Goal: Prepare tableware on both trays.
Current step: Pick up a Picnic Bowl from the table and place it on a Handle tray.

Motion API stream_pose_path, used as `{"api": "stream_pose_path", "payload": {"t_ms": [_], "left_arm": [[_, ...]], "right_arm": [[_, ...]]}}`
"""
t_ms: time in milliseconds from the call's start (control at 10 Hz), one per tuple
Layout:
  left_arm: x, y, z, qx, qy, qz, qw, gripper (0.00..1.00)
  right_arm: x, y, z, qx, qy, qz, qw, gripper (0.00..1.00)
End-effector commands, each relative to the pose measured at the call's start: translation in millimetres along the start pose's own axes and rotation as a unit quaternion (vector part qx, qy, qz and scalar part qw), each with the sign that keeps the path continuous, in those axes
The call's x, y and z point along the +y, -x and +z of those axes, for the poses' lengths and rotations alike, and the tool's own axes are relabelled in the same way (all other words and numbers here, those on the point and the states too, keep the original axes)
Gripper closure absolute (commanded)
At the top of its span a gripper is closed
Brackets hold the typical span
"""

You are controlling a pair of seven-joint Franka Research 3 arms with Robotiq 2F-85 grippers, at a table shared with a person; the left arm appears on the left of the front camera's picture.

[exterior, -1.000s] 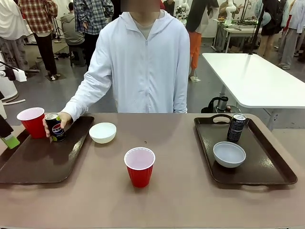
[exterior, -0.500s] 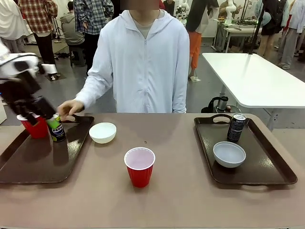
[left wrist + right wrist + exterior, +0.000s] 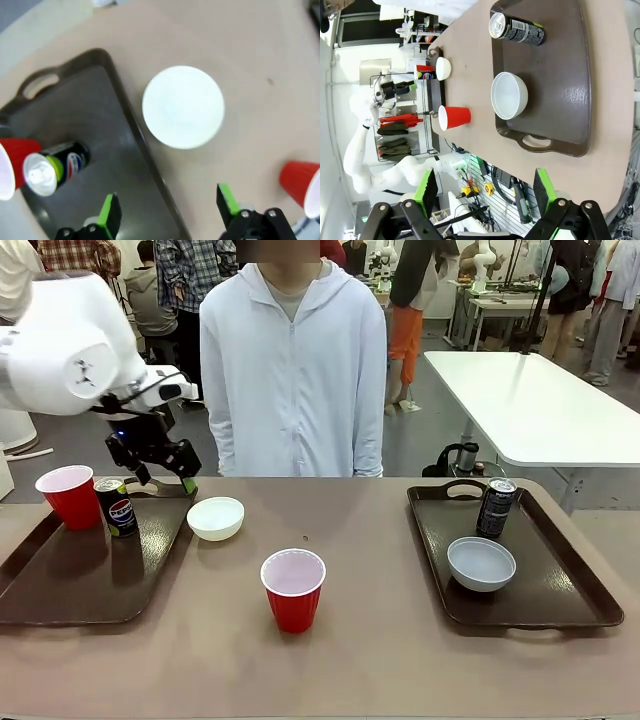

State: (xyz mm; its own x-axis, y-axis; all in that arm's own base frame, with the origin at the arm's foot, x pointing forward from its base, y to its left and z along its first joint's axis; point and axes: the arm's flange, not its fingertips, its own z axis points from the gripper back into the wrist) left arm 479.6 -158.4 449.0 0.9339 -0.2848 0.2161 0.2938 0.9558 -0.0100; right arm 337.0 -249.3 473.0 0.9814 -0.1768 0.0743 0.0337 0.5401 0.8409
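Brown plastic, smooth, raised rims, cut-out handles: 2 trays, left tray [image 3: 60, 580] and right tray [image 3: 560, 590], long axes running from me toward the person [image 3: 295, 370].

2 tapered red cups, mouths up: first cup [image 3: 70, 496] on the left tray, second cup [image 3: 293, 589] on the bare table [image 3: 380, 660], centre.

2 round whitish bowls, open side up: table bowl [image 3: 216, 518] just beside the left tray's rim, tray bowl [image 3: 481, 563] in the right tray.

2 slim dark cans, upright: Pepsi can [image 3: 120, 507] beside the first cup, plain can [image 3: 497, 507] at the right tray's far end.

My left gripper [image 3: 160, 478] hangs over the left tray's far end, fingers spread, empty. My right gripper [image 3: 485, 187] is also spread and empty.
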Motion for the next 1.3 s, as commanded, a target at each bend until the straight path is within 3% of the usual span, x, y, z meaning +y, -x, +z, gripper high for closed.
{"api": "stream_pose_path", "payload": {"t_ms": [0,200,300,700,1200], "left_arm": [[-7,-25,-23,0.022,-0.029,0.037,0.999,0.00],[-6,-24,-40,0.018,0.013,0.040,0.999,0.00],[-2,-18,-31,0.021,-0.009,0.021,1.000,0.00],[-2,-18,-31,0.021,-0.009,0.021,1.000,0.00],[-6,-51,-58,0.034,-0.020,0.011,0.999,0.00]], "right_arm": [[0,0,1,-0.001,-0.007,0.006,1.000,0.00],[0,0,1,-0.001,-0.007,0.006,1.000,0.00],[0,0,1,-0.001,-0.007,0.006,1.000,0.00],[0,0,1,-0.001,-0.007,0.006,1.000,0.00],[0,0,1,-0.001,-0.007,0.006,1.000,0.00]]}}
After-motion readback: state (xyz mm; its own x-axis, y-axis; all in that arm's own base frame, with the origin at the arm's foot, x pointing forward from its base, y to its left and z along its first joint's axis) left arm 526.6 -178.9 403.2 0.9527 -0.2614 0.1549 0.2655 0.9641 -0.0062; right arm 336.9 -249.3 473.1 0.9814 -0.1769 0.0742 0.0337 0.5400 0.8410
